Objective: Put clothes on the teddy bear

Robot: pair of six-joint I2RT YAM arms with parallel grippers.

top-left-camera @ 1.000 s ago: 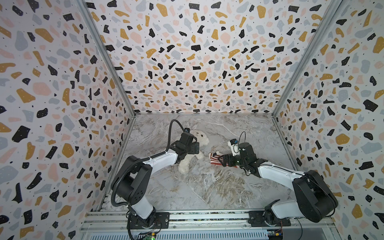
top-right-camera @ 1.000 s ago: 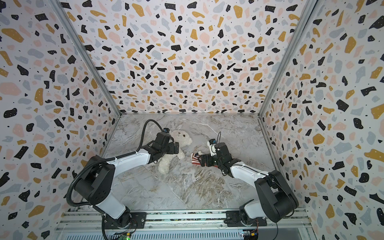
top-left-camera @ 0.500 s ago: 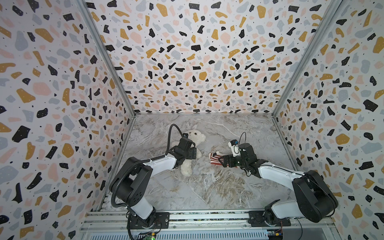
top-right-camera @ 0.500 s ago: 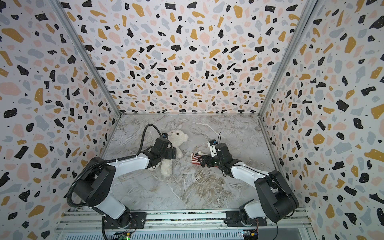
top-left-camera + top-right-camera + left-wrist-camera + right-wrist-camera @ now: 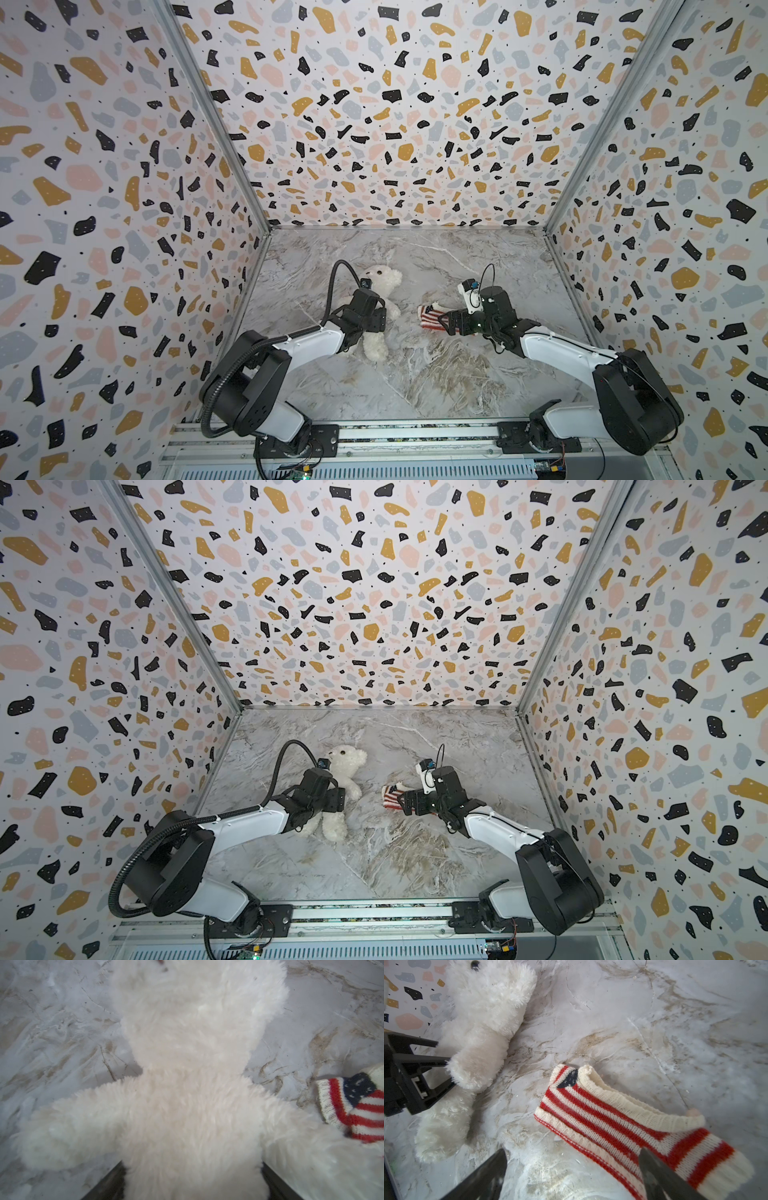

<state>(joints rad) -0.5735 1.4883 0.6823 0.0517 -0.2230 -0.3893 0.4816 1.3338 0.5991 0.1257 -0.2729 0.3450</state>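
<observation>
Saw left gripper (image 5: 374, 319) around the tummy of the teddy bear (image 5: 383, 277), could not tell if squeezing, and right gripper (image 5: 448, 322) wide apart over striped sweater (image 5: 602, 1118) beside it.

Fur, knit, faux stone, all soft-lit
teddy bear (image 5: 381, 279) fluffy white plush; sweater (image 5: 612, 1124) ribbed knit, wool-look; tabletop (image 5: 419, 374) smooth marble-look, slight sheen
</observation>
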